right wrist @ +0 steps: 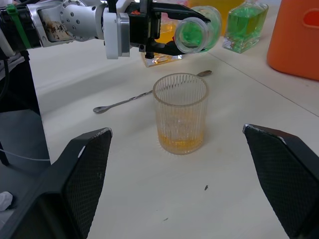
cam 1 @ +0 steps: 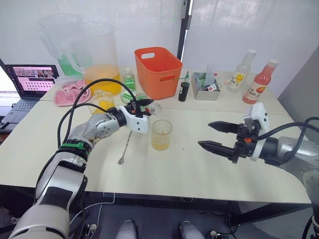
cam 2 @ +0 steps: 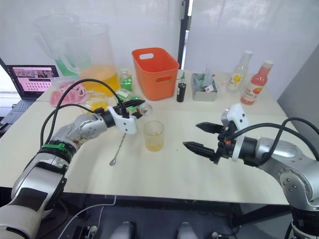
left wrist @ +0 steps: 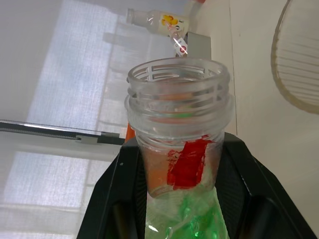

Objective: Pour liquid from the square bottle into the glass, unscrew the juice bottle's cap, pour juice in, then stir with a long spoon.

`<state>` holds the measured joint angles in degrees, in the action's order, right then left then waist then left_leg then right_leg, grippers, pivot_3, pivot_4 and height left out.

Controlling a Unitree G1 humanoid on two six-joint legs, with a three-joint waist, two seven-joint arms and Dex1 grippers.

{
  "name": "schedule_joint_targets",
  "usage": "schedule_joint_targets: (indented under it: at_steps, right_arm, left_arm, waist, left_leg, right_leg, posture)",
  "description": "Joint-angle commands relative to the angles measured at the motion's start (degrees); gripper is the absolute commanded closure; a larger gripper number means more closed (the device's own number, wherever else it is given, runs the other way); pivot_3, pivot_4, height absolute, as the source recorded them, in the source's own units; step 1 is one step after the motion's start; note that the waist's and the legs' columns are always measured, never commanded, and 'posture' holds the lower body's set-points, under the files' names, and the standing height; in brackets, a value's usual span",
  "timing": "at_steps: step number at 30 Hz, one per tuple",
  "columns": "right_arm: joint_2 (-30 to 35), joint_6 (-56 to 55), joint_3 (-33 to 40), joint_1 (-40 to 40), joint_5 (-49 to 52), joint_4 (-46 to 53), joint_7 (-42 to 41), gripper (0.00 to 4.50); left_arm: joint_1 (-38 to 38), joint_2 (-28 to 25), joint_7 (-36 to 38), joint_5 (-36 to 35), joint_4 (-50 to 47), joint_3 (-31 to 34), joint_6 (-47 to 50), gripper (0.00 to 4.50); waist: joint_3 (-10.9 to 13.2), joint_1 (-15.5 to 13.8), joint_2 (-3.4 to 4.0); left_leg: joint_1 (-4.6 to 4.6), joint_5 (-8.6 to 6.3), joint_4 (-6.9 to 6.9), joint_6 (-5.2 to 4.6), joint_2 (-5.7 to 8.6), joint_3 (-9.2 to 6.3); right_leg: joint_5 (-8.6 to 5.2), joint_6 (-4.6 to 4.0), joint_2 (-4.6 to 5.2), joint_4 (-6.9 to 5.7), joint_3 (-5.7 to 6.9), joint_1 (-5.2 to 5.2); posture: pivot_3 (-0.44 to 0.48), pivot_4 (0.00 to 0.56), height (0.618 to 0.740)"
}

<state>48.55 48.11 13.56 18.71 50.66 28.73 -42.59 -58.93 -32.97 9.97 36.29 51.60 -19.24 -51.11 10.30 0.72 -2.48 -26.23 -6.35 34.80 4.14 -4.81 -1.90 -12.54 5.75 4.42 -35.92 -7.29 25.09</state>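
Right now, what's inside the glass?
The glass holds a shallow layer of yellow-orange liquid at the bottom; the rest is empty. No spoon inside; the long spoon lies on the table to the left of it.

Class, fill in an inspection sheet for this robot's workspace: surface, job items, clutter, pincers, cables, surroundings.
Surface: cream table, dry where visible.
Job items: ribbed clear glass tumbler upright, a little yellow liquid at its bottom; green-labelled clear plastic juice bottle, uncapped, tipped sideways with its mouth behind the tumbler; thin silver long spoon lying flat left of the tumbler; square glass bottle standing behind the left arm.
Clutter: orange plastic tub, clear pitcher of orange liquid, small green-liquid bottle, pink-liquid bottle, yellow-labelled bottle, grey tray.
Pincers: left pincer shut on the juice bottle; right pincer open, empty.
Cables: black cables looping over the left arm.
Surroundings: open laptop.
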Motion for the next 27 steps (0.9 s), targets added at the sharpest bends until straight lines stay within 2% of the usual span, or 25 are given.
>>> schedule_joint_targets:
  at_steps: [1, 27]
  right_arm:
    - [0.6, -0.2, 0.2, -0.1, 0.2, 1.5, -0.5, 0.05]
    - [0.5, -1.2, -1.0, 0.6, -2.8, 0.6, -1.4, 0.05]
  left_arm:
    - [-2.8, -0.9, -3.1, 1.0, -2.0, 0.0, -1.2, 3.09]
    - [-2.5, -2.6, -11.2, 9.3, -4.6, -4.5, -2.6, 3.09]
  waist:
    - [0.0, 0.0, 0.00]
    - [0.0, 0.0, 0.00]
  left_leg:
    - [0.00, 0.00, 0.00, 0.00, 0.00, 0.00]
    - [0.00, 0.00, 0.01, 0.01, 0.00, 0.00]
  right_leg:
    - [0.00, 0.00, 0.00, 0.00, 0.00, 0.00]
    - [0.00, 0.00, 0.00, -0.03, 0.00, 0.01]
  posture:
    - [0.000, 0.150, 0.722]
    - [0.000, 0.150, 0.722]
